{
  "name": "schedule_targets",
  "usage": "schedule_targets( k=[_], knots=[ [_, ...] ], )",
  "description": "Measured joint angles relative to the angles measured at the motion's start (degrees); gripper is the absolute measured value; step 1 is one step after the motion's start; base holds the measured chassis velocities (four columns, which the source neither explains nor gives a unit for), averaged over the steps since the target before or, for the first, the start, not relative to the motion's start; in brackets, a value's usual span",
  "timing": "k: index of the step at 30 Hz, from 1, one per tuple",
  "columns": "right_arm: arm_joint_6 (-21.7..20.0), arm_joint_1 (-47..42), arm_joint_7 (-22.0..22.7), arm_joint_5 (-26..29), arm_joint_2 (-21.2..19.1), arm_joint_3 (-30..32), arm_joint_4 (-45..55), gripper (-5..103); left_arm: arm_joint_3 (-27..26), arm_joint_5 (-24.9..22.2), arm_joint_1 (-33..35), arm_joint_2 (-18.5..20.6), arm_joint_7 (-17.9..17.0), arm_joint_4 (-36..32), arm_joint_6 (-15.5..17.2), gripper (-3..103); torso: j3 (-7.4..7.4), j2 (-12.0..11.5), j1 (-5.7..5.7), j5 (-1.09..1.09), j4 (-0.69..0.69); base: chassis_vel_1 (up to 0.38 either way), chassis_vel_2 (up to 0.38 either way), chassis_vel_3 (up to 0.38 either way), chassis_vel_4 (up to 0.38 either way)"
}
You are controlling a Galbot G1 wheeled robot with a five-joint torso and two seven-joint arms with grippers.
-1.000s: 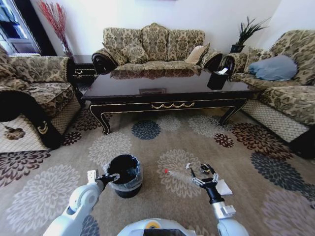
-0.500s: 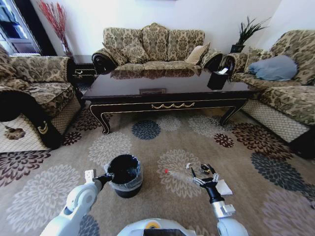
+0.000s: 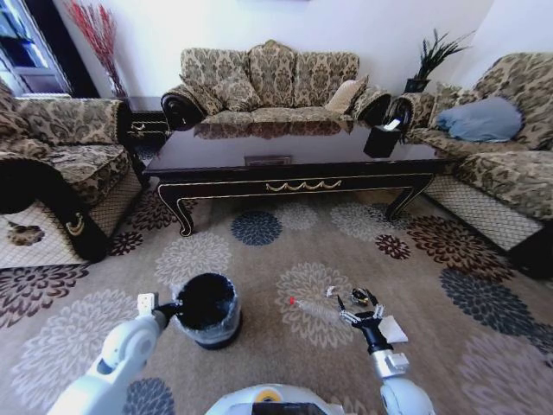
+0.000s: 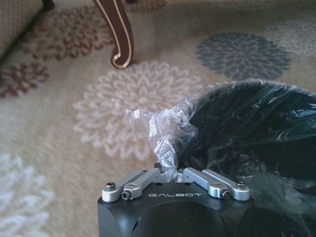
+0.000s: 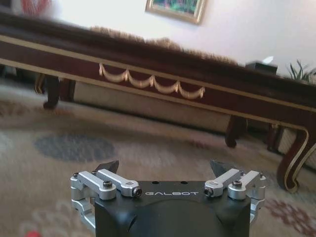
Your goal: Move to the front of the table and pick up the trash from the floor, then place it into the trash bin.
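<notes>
The black trash bin [image 3: 207,308] stands on the flowered carpet [image 3: 259,259] in front of the long dark table [image 3: 285,149]. My left gripper [image 3: 173,308] is shut on a bunched fold of the bin's thin plastic liner [image 4: 160,131] at its rim; in the left wrist view the gripper [image 4: 168,171] pinches the bag beside the bin [image 4: 247,133]. A clear bottle with a red cap [image 3: 313,309] lies right of the bin. My right gripper [image 3: 359,305] hovers open just beyond the bottle's far end, fingers [image 5: 107,166] spread wide. A white paper scrap [image 3: 394,329] lies beside it.
Sofas ring the carpet on the left [image 3: 52,173], back [image 3: 272,82] and right [image 3: 510,164]. A black tissue box [image 3: 381,138] sits on the table's right end. The table's curved legs [image 4: 121,37] and gold-trimmed apron [image 5: 148,83] stand ahead.
My left arm has drawn back to the left, dragging the bin a little leftward by its liner. The right gripper has barely moved.
</notes>
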Motion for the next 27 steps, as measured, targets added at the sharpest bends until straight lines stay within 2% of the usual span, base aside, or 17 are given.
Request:
schedule_targets(
  k=[2, 5, 6, 7, 10, 14, 18, 22, 27],
  knots=[
    [-0.56, 0.41, 0.29, -0.11, -0.64, -0.42, -0.92, 100, -0.02, -0.27, -0.1, 0.96, 0.01, -0.21, 0.0, 3, 0.0, 0.0, 0.0, 0.0, -0.01, 0.0, 0.0, 0.0, 0.0],
    [-0.86, 1.81, -0.55, -1.05, -4.15, -1.97, -4.71, 100, 0.21, -1.0, -0.62, 2.92, 0.04, -0.91, 0.0, 3, 0.0, 0.0, 0.0, 0.01, -0.02, 0.0, 0.0, 0.0, 0.0],
    [0.29, 2.41, -3.07, -2.45, -7.24, -2.77, -7.01, 100, 0.41, -1.23, -0.81, 3.21, -0.24, -1.23, 0.0, 3, 0.0, 0.0, 0.0, 0.0, -0.02, 0.0, 0.0, 0.0, 0.0],
    [0.29, 2.41, -3.07, -2.45, -7.24, -2.77, -7.01, 100, 0.41, -1.23, -0.81, 3.21, -0.24, -1.23, 0.0, 3, 0.0, 0.0, 0.0, 0.0, -0.02, 0.0, 0.0, 0.0, 0.0],
    [5.0, 5.26, -9.12, -5.44, -12.3, -4.6, -12.89, 100, 0.53, -1.81, -0.44, 3.25, -0.37, -2.59, 0.0, 3, 0.0, 0.0, 0.0, -0.02, -0.02, 0.0, 0.0, 0.0, 0.0],
    [6.91, 8.32, -11.73, -5.54, -15.32, -6.7, -16.78, 100, 0.73, -2.36, 0.27, 4.45, -0.53, -3.94, 0.0, 3, 0.0, 0.0, 0.0, -0.01, 0.0, 0.0, 0.0, 0.0, 0.0],
    [7.79, 10.76, -14.31, -5.06, -16.98, -9.35, -19.34, 100, 1.41, -3.17, 0.33, 5.75, -0.76, -4.66, 0.0, 3, -0.01, 0.0, 0.0, -0.02, -0.01, 0.0, 0.0, 0.0, 0.0],
    [8.38, 13.5, -15.53, -4.24, -16.82, -12.32, -23.43, 100, 1.71, -3.86, 0.34, 6.02, -1.13, -5.01, 0.0, 3, 0.0, 0.0, 0.0, -0.01, -0.01, 0.0, 0.0, 0.0, 0.0],
    [9.67, 17.76, -19.08, -3.27, -16.38, -15.97, -29.31, 100, 1.12, -6.69, 1.15, 6.91, -1.97, -5.96, 0.0, 3, -0.01, 0.0, 0.0, -0.02, -0.01, 0.0, 0.0, 0.0, 0.0]
  ],
)
